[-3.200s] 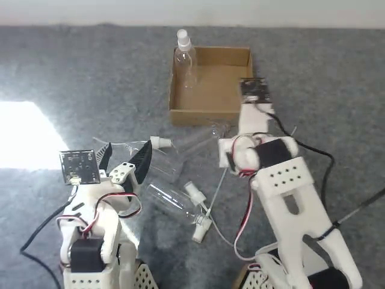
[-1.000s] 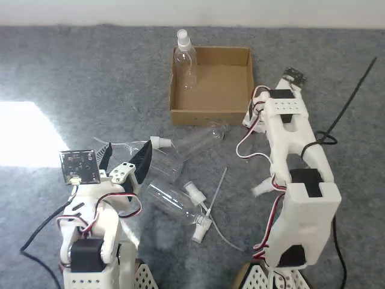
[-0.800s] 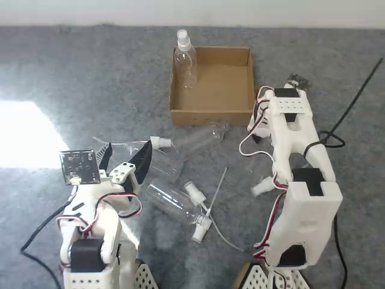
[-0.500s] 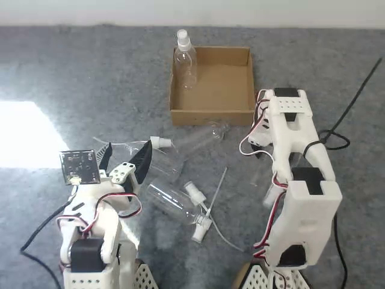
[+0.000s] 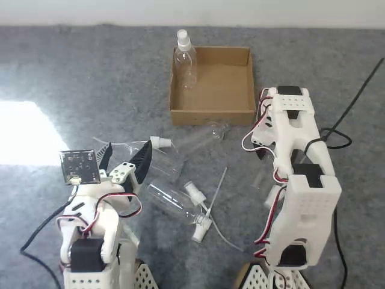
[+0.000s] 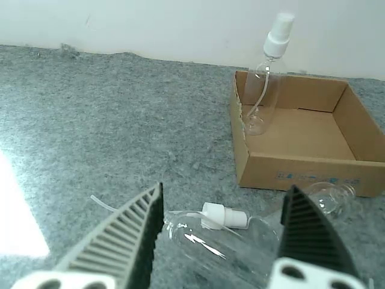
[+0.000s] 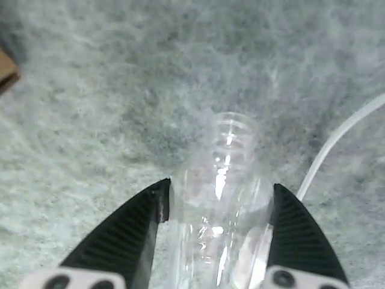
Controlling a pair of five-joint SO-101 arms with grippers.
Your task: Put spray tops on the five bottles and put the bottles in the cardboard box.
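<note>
Now, right gripper point(image 7: 218, 201): black fingers point(image 7: 150, 220) part open on either side of a clear uncapped bottle point(image 7: 225, 150), its open neck pointing away from the wrist over grey felt point(image 7: 90, 90).
Right arm point(image 5: 295, 150): folded on itself just right of the cardboard box point(image 5: 210, 113) (3.2 seconds ago it stretched to the box's front edge; it has since drawn back, and the last second brought only small shifts).
White tube point(image 7: 340, 135): lying on the felt just beside the uncapped bottle.
Left gripper point(image 6: 226, 191): fingers spread wide, hovering above an uncapped bottle point(image 6: 225, 238) that lies on its side; unmoved across the frames.
Inside the cardboard box: one capped bottle point(image 5: 185, 60) standing upright in the far left corner, as before.
Front of the box: another uncapped bottle point(image 5: 204, 137) on its side, just beside the front wall, unchanged.
Between the arms: another uncapped bottle point(image 5: 171, 200) on its side, with two loose spray tops point(image 5: 201, 227) and their tubes near it; all where they lay earlier.
</note>
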